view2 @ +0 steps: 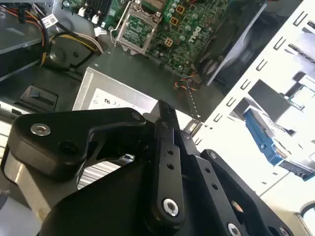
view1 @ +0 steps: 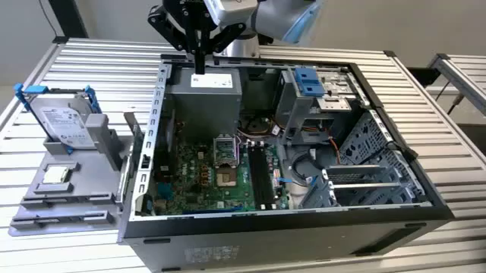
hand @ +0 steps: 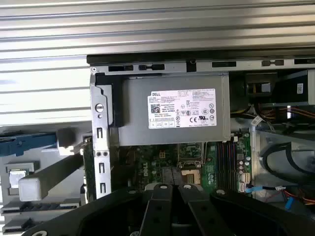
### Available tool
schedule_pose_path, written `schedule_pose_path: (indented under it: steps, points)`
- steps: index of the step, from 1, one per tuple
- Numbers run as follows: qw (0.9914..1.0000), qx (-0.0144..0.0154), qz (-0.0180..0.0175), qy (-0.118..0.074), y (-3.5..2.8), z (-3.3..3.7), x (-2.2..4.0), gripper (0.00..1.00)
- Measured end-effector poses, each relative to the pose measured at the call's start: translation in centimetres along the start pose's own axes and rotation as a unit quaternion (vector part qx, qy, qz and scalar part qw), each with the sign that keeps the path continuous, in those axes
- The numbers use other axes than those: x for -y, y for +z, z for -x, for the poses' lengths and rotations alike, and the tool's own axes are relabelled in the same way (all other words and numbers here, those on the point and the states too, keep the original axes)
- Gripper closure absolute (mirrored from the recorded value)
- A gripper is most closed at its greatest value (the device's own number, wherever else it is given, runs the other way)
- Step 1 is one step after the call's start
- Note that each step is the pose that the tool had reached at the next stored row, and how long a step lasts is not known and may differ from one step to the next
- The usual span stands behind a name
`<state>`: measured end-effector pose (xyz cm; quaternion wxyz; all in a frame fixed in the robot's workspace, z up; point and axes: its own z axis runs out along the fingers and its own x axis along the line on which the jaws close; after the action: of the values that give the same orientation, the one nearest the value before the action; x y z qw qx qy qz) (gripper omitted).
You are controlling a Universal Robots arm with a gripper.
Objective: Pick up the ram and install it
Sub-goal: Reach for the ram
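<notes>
My gripper [view1: 199,68] hangs above the back edge of the open computer case [view1: 395,199], over the grey power supply [view1: 204,94]. Its black fingers are pressed together, and I see nothing between them. In both wrist views the gripper [view2: 165,112] [hand: 171,189] is above the power supply [hand: 172,108] and the green motherboard [hand: 197,162]. The motherboard's long black memory slots [view1: 260,173] lie near the case's middle. The ram is out of view.
On the exterior view's left a grey fixture [view1: 83,196] carries a silver hard drive in a blue frame [view1: 65,120] and a small square processor chip [view1: 58,175]. A blue drive-bay latch sits at the case's back, right of the middle, and cables lie near the middle. Ribbed metal tabletop surrounds everything.
</notes>
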<state>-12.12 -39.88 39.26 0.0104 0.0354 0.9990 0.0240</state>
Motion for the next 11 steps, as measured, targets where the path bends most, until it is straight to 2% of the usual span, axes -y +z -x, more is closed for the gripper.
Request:
schedule_pose_path:
  steps: [11]
  points:
    - [1.0,0.0,0.0006,0.0,0.0,-0.01,0.0,1.0]
